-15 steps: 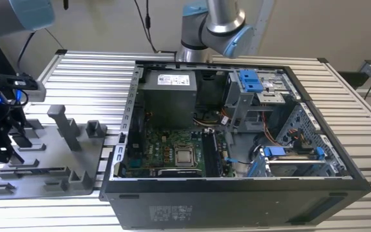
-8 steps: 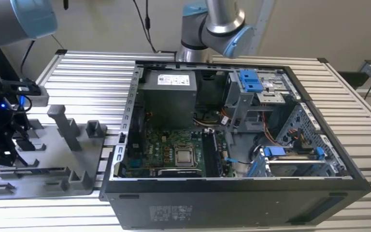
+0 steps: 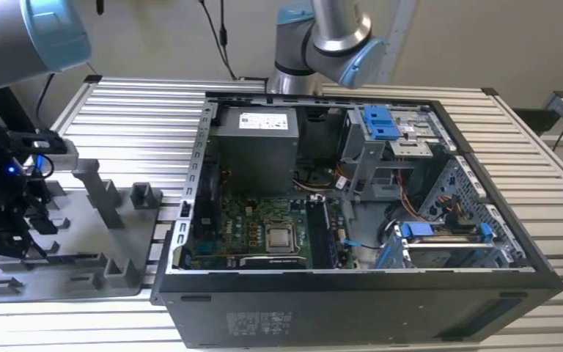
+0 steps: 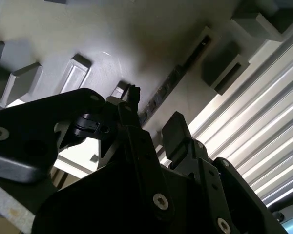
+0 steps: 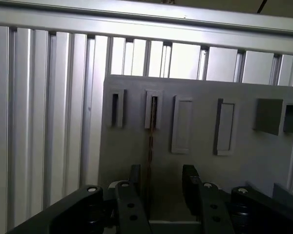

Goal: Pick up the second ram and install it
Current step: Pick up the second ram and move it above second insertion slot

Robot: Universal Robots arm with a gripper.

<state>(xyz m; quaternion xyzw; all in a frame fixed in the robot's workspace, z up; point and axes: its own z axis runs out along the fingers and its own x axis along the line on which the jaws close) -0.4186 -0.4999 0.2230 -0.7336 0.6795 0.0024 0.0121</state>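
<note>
Jaws apart: gripper (image 5: pixel 162 171) with two fingers (image 5: pixel 190 180) flanking one ram (image 5: pixel 150 141) set in one tray (image 5: pixel 244 165) of four slots (image 5: pixel 181 124)

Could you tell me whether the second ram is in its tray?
In: the second ram stands edgewise in a tray slot, open gripper close by.

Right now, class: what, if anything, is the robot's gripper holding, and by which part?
Nothing is held. The gripper is open, its fingers on either side of the memory stick, which stands on edge in the grey tray.
</note>
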